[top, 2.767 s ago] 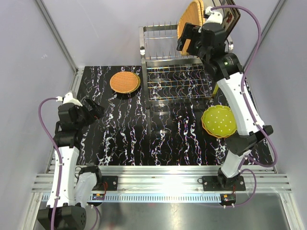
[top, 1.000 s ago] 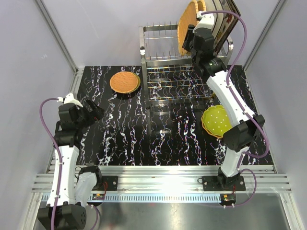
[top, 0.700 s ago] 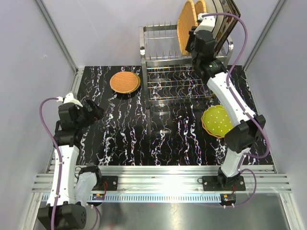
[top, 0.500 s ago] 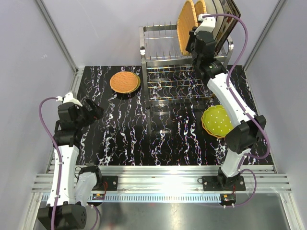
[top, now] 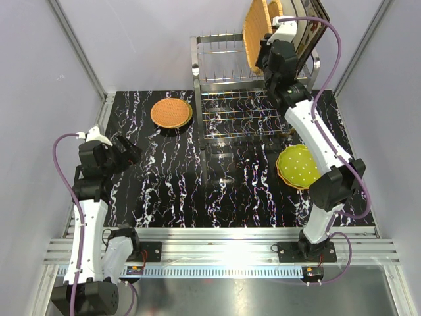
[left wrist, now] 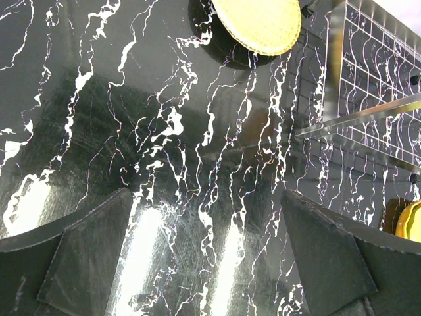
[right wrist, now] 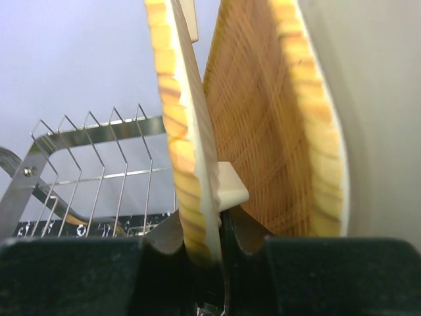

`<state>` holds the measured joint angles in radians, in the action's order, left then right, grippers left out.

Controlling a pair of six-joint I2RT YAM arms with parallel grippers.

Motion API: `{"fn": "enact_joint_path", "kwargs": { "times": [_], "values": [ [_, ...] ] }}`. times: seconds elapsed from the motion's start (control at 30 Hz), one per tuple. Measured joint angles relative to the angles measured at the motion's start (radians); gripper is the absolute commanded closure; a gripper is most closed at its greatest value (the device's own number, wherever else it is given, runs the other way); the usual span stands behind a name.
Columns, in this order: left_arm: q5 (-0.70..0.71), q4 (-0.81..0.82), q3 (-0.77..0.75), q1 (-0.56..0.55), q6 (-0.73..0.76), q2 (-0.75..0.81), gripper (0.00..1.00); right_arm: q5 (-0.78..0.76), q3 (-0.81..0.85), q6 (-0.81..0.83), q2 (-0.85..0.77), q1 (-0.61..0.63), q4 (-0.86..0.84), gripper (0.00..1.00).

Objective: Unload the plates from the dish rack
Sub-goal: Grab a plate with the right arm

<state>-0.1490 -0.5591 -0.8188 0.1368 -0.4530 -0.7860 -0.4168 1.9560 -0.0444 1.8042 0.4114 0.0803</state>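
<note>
The steel wire dish rack (top: 220, 72) stands at the back of the table. Several plates stand upright at its right end. The front one is an orange woven plate (top: 254, 27) (right wrist: 187, 125), and my right gripper (top: 270, 58) (right wrist: 205, 227) is shut on its rim. Just behind it stands a second woven plate (top: 275, 8) (right wrist: 276, 112), and behind that a dark patterned plate (top: 310, 20). A round orange woven plate (top: 172, 113) (left wrist: 258, 23) lies flat left of the rack. A lime-green dotted plate (top: 300, 166) lies right of centre. My left gripper (top: 131, 153) (left wrist: 205, 197) hangs open over bare table.
The rack's upright prongs (right wrist: 85, 138) stand free to the left of the held plate. Its lower grid shelf (top: 243, 115) (left wrist: 381, 59) juts forward over the table. Grey walls close in on both sides, and a metal rail (top: 217, 250) carries the arm bases.
My right gripper closed on the front woven plate's rim, and the plate has not been lifted. The left arm has not moved.
</note>
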Motion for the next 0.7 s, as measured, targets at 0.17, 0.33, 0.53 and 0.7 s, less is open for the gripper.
{"fn": "enact_joint_path", "kwargs": {
  "times": [0.17, 0.33, 0.53, 0.7],
  "values": [
    [0.0, -0.01, -0.009, 0.0, 0.0, 0.002, 0.01, 0.007, 0.04, 0.042, 0.0, -0.006, -0.018, 1.0],
    [-0.001, -0.019, -0.023, 0.0, 0.0, 0.008, 0.01, 0.052, 0.076, 0.065, -0.002, -0.01, -0.053, 1.0],
    [-0.011, -0.016, -0.028, 0.0, 0.0, 0.008, 0.01, 0.081, 0.1, 0.069, -0.003, -0.01, -0.053, 1.0],
    [-0.097, 0.035, -0.023, 0.002, 0.0, 0.029, 0.01, 0.108, 0.156, 0.038, -0.003, -0.01, -0.018, 1.0]
  ]
}}
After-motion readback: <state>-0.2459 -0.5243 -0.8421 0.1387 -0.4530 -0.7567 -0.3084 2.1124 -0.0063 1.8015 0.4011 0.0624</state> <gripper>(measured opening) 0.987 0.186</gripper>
